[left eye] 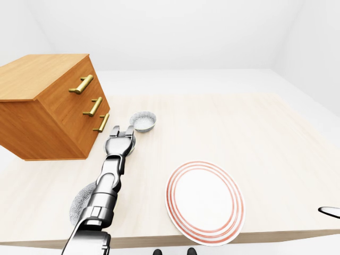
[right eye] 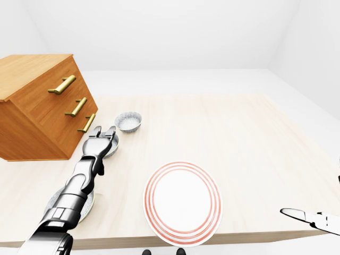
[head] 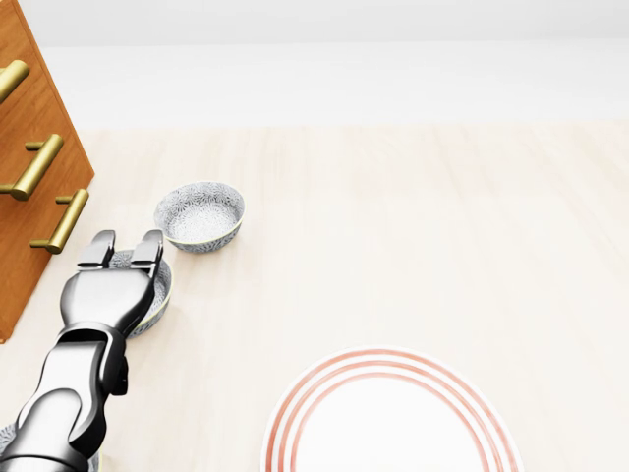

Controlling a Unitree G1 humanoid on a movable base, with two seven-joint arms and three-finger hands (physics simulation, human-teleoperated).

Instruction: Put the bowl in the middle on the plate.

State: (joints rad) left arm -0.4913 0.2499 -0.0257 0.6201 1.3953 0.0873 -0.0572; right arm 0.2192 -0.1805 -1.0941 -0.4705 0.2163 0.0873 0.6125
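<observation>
Three patterned grey bowls stand in a row on the left of the table. The middle bowl [head: 158,292] lies mostly under my left hand [head: 123,252], whose fingers [head: 149,246] stretch out open over its top rim without closing round it. The far bowl [head: 200,214] stands free just above and to the right of it. My forearm partly covers the near bowl [left eye: 81,202]. The white plate [left eye: 205,202] with red rings lies at the table's near edge, right of the arm. My right hand [right eye: 305,217] shows only at the lower right corner, off the table, fingers extended.
A wooden drawer cabinet [left eye: 48,106] with brass handles [left eye: 81,84] stands on the table's left, close beside the bowls and my left hand. The light wooden table [left eye: 255,133] stretches away to the right and top of the view, with white walls beyond it.
</observation>
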